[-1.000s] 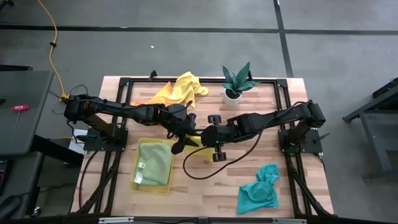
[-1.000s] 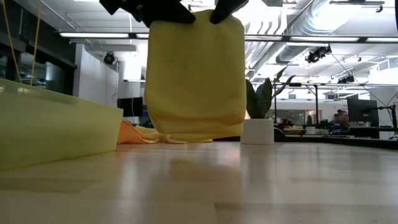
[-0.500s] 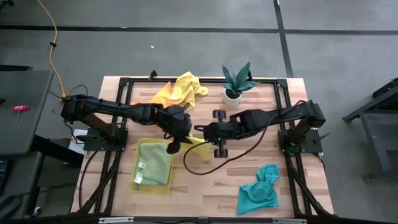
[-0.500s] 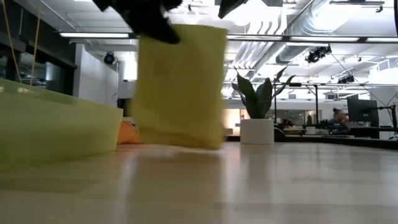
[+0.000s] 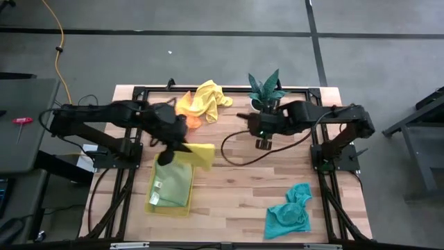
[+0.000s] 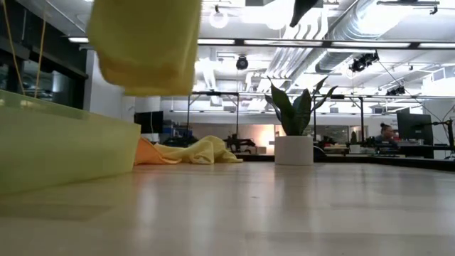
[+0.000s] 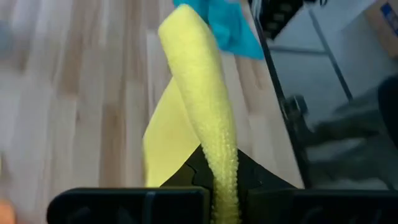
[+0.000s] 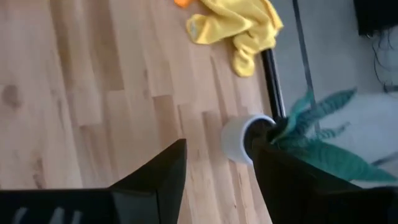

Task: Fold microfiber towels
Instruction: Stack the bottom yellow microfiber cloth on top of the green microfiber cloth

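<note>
A folded yellow towel point(image 5: 202, 154) hangs in the air over the far right corner of the translucent yellow tray point(image 5: 182, 208); my left gripper point(image 5: 171, 147) is shut on it. It shows at the top left of the low view as the yellow towel point(image 6: 146, 44). An olive-green towel point(image 5: 172, 182) lies flat in the tray. My right gripper point(image 8: 214, 180) stands open and holds nothing, high above the table beside the potted plant point(image 5: 263, 90). A second yellow towel point(image 5: 205, 97) and an orange one point(image 5: 189, 120) lie crumpled at the far edge. A teal towel point(image 5: 290, 212) lies bunched at the near right. My left gripper pinches the folded yellow towel between its two fingers at a thick folded edge point(image 7: 222, 177), several layers together. The fingers slant downward from the table's left. The towel hangs below and beyond the fingers, lifted clear of the table and the tray.
The tray wall point(image 6: 57, 146) fills the low view's left. The plant's white pot point(image 8: 239, 138) stands right in front of my right gripper. A black cable point(image 5: 236, 156) loops over the bare wood in the middle of the table.
My right gripper has let go of the yellow towel and drawn back up toward the table's right and far side, near the plant. My left gripper has carried the towel alone up and toward the table's left, over the tray; its lower edge has risen clear of the table.
</note>
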`<action>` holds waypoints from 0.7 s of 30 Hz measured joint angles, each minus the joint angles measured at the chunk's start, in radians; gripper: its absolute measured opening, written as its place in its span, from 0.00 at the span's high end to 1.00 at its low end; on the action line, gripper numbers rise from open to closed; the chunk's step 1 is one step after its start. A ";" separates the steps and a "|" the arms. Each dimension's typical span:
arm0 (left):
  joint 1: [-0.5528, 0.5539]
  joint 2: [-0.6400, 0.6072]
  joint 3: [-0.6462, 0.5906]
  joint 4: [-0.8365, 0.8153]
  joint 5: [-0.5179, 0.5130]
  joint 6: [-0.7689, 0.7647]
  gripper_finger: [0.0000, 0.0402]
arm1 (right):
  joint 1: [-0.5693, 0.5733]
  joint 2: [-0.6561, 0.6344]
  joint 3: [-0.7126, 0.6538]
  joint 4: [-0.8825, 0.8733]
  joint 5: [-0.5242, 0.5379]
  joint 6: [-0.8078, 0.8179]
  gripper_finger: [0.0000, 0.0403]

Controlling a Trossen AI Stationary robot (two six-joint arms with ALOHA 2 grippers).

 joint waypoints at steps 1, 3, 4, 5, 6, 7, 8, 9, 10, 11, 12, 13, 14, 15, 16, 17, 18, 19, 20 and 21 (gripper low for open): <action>-0.010 -0.010 0.017 -0.041 -0.003 -0.022 1.00 | -0.005 -0.020 -0.022 0.007 0.001 0.008 0.56; -0.038 -0.033 0.032 -0.085 -0.009 -0.074 1.00 | -0.012 -0.059 -0.070 0.032 0.001 0.026 0.56; -0.057 -0.045 0.029 -0.116 -0.010 -0.110 1.00 | -0.015 -0.077 -0.092 0.051 0.001 0.035 0.56; -0.080 -0.058 0.024 -0.132 -0.012 -0.153 1.00 | -0.015 -0.096 -0.117 0.068 0.001 0.047 0.56; -0.105 -0.070 0.018 -0.134 -0.013 -0.198 1.00 | -0.015 -0.114 -0.140 0.080 0.000 0.053 0.56; -0.133 -0.085 0.007 -0.139 -0.016 -0.241 1.00 | -0.015 -0.130 -0.163 0.099 0.001 0.062 0.56; -0.163 -0.100 -0.006 -0.145 -0.019 -0.280 1.00 | -0.015 -0.148 -0.189 0.125 0.001 0.071 0.56; -0.197 -0.113 -0.016 -0.142 -0.028 -0.319 1.00 | -0.015 -0.163 -0.214 0.145 0.001 0.075 0.56; -0.235 -0.127 -0.028 -0.134 -0.048 -0.358 1.00 | -0.015 -0.178 -0.240 0.165 0.001 0.077 0.56; -0.272 -0.142 -0.042 -0.131 -0.072 -0.399 1.00 | -0.015 -0.192 -0.266 0.191 0.001 0.077 0.56; -0.308 -0.156 -0.059 -0.130 -0.101 -0.439 1.00 | -0.015 -0.204 -0.290 0.219 0.001 0.077 0.56; -0.343 -0.167 -0.077 -0.120 -0.130 -0.479 1.00 | -0.015 -0.215 -0.312 0.242 0.001 0.077 0.56; -0.376 -0.179 -0.098 -0.105 -0.154 -0.521 1.00 | -0.015 -0.223 -0.333 0.263 0.001 0.077 0.56; -0.408 -0.189 -0.122 -0.093 -0.173 -0.564 1.00 | -0.015 -0.229 -0.351 0.286 0.001 0.077 0.56; -0.440 -0.198 -0.151 -0.076 -0.186 -0.608 1.00 | -0.015 -0.233 -0.366 0.304 0.001 0.077 0.56; -0.469 -0.205 -0.183 -0.047 -0.189 -0.650 1.00 | -0.015 -0.233 -0.377 0.313 0.001 0.077 0.56; -0.497 -0.211 -0.213 -0.007 -0.192 -0.691 1.00 | -0.015 -0.233 -0.384 0.318 0.001 0.077 0.56; -0.526 -0.217 -0.250 0.041 -0.192 -0.733 1.00 | -0.015 -0.233 -0.389 0.323 -0.002 0.077 0.56; -0.555 -0.221 -0.285 0.089 -0.189 -0.773 1.00 | -0.015 -0.233 -0.395 0.332 -0.007 0.077 0.56; -0.582 -0.222 -0.319 0.152 -0.183 -0.807 1.00 | -0.015 -0.233 -0.400 0.337 -0.014 0.079 0.56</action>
